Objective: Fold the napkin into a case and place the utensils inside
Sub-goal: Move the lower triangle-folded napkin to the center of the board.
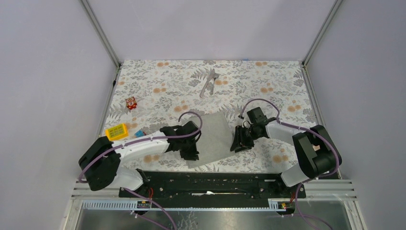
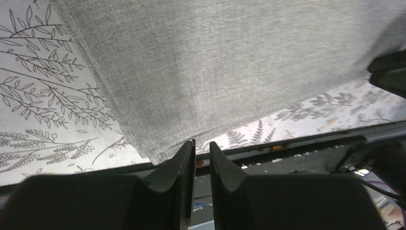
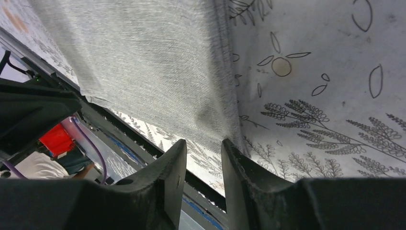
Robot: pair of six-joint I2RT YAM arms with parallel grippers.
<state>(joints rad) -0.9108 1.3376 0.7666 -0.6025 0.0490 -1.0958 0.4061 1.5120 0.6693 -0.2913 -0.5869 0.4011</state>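
The grey napkin (image 1: 213,139) lies flat on the floral tablecloth between my two grippers, tilted, with its near corner by the table's front edge. My left gripper (image 1: 191,154) sits at its left edge. In the left wrist view the jaws (image 2: 202,146) stand a narrow gap apart with nothing between them, and the napkin (image 2: 215,72) ends in a corner just left of the tips. My right gripper (image 1: 237,146) is at the right edge, open (image 3: 204,143), with the napkin (image 3: 158,72) just beyond its tips. The shiny utensils (image 1: 208,82) lie together at the far middle.
A red toy cube (image 1: 131,103), a yellow block (image 1: 117,131) and a small blue block (image 1: 139,133) lie at the left. The black base rail (image 1: 210,184) runs along the near edge. Grey walls close in the back and sides.
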